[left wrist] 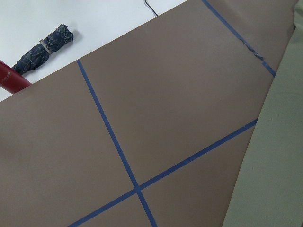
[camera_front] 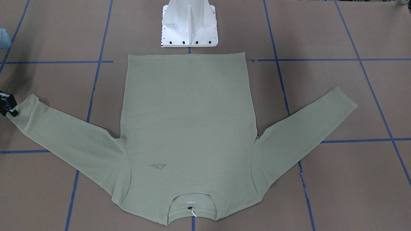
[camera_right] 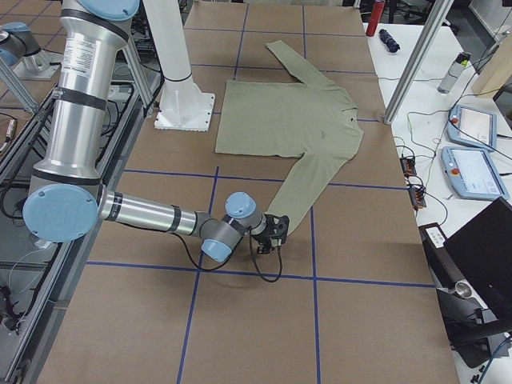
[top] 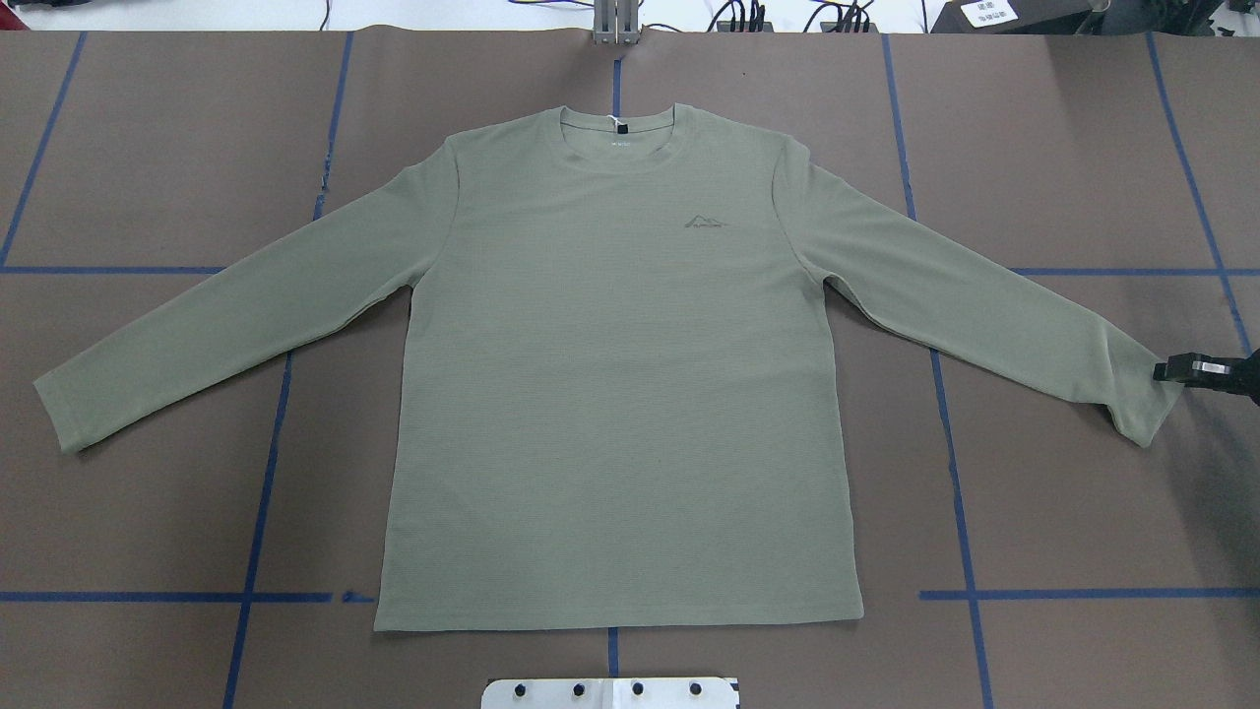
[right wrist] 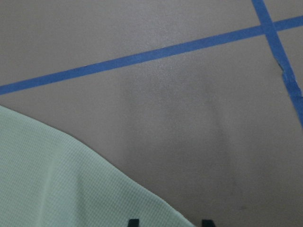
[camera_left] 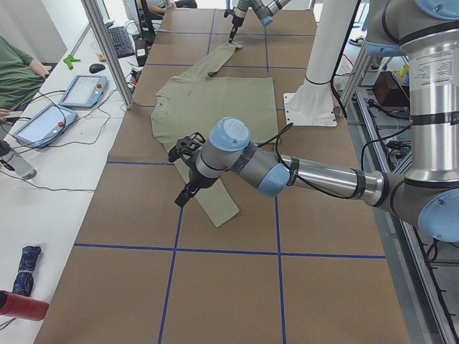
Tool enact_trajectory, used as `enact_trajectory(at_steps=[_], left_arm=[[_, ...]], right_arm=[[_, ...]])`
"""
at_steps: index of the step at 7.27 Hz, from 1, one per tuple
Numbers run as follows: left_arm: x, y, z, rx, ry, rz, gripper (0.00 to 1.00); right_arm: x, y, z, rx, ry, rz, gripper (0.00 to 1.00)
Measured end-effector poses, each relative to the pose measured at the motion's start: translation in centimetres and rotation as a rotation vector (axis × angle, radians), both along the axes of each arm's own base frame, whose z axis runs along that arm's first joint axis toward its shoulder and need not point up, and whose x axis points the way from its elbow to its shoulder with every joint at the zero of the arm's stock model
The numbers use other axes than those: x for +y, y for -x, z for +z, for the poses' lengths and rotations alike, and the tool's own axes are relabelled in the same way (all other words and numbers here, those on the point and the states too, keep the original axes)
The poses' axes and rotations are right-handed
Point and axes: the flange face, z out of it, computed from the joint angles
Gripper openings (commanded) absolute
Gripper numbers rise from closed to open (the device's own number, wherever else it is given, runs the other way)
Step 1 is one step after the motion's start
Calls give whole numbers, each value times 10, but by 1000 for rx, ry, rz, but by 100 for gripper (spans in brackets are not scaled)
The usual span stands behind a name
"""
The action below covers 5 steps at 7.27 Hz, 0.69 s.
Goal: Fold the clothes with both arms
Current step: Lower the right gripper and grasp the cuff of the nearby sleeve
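The sage-green long-sleeve shirt [top: 610, 394] lies flat and face up on the brown table, sleeves spread, collar on the far side from the robot's base. My right gripper [top: 1171, 371] is low at the right sleeve's cuff [camera_front: 27, 106]. In the right wrist view its two fingertips [right wrist: 133, 222] stand apart, open, at the cuff's edge [right wrist: 57, 179]. My left gripper [camera_left: 183, 197] shows only in the exterior left view, raised beside the left sleeve [camera_left: 215, 201] near its cuff; I cannot tell whether it is open or shut. The left wrist view holds table, the sleeve's edge [left wrist: 274, 165], and the folded umbrella and red bottle on the side table.
The white pedestal base [camera_front: 189, 25] stands just behind the shirt's hem. Blue tape lines [top: 266, 492] cross the table. A side table carries tablets [camera_left: 82, 89], cables, a folded umbrella [left wrist: 45, 47] and a red bottle [left wrist: 9, 78]. A person in green sits at that table [camera_left: 14, 72].
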Motion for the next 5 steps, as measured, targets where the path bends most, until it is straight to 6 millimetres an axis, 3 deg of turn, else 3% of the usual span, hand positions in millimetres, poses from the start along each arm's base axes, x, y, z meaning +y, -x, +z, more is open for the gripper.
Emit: enact_trajectory(at_steps=[3,5], left_arm=[[-1,0,-1,1,-1,0,100],[-1,0,-2,1,-3,-1,100]], right_arm=[[-4,2,-20,-15,-34,-1,0],[-14,-1,-61,-39,-36,0,0]])
